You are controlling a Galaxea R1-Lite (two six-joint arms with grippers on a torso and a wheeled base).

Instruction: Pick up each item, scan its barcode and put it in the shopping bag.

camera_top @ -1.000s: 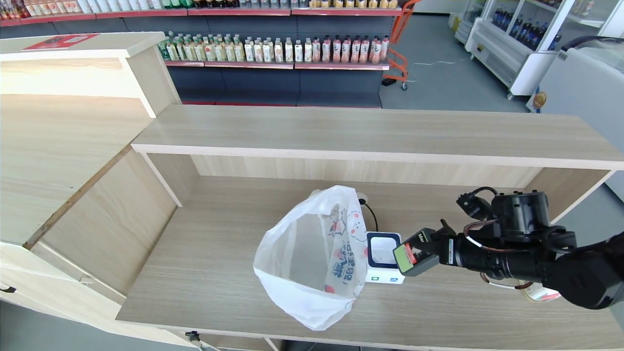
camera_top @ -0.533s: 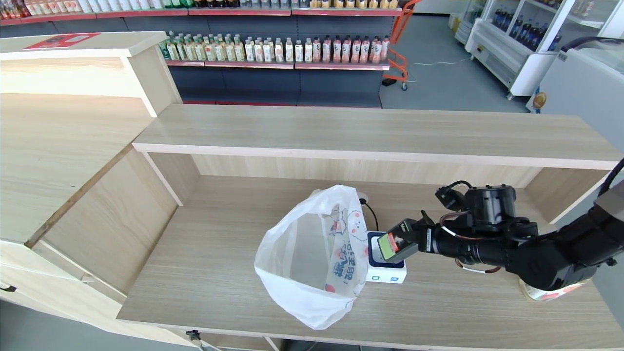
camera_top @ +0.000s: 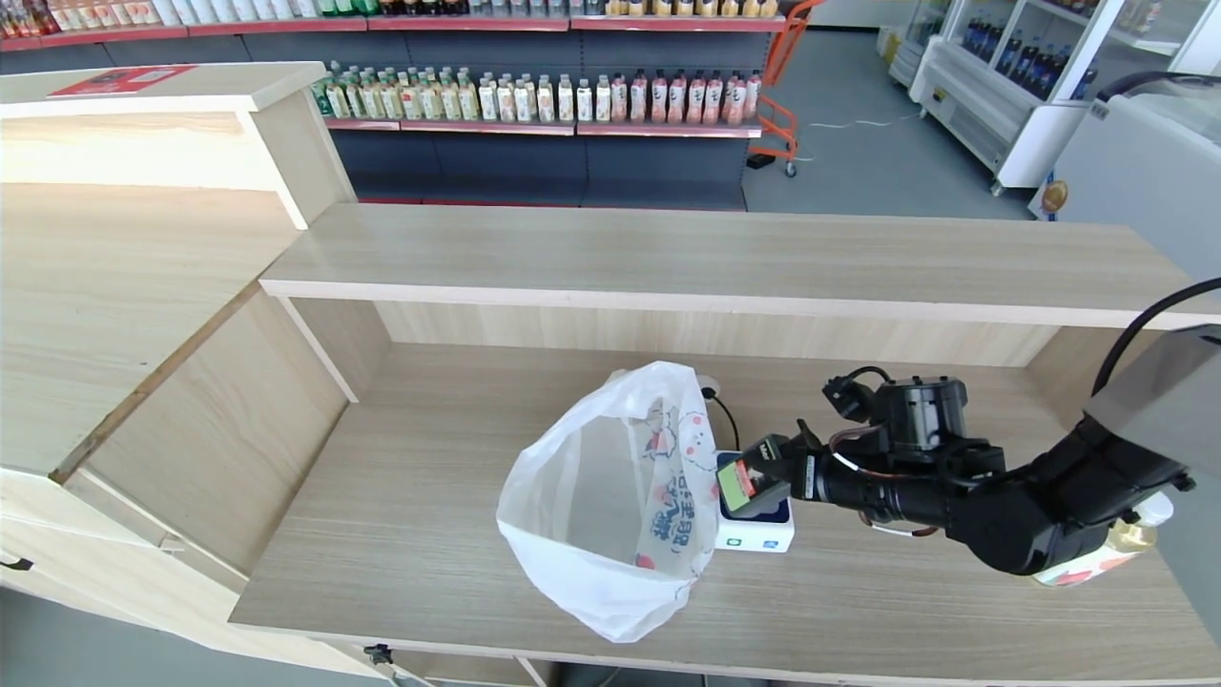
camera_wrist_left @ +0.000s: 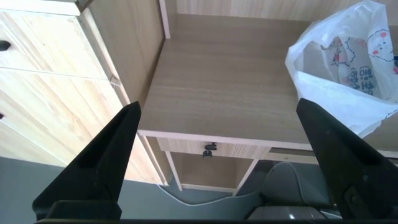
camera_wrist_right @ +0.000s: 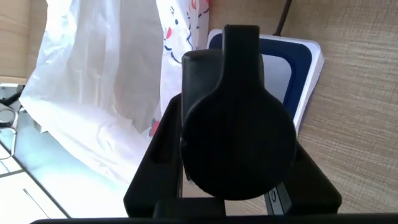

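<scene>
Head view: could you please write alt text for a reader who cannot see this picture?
The right gripper holds a small green and red box over the white barcode scanner on a wooden counter. An open white shopping bag stands next to the scanner, on the robot's left of it. Shelves of bottles line the shop behind.

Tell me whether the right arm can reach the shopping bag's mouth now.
Probably yes. The right gripper, holding a small green item, hangs over the scanner right beside the shopping bag, whose mouth gapes open; nothing stands between.
</scene>
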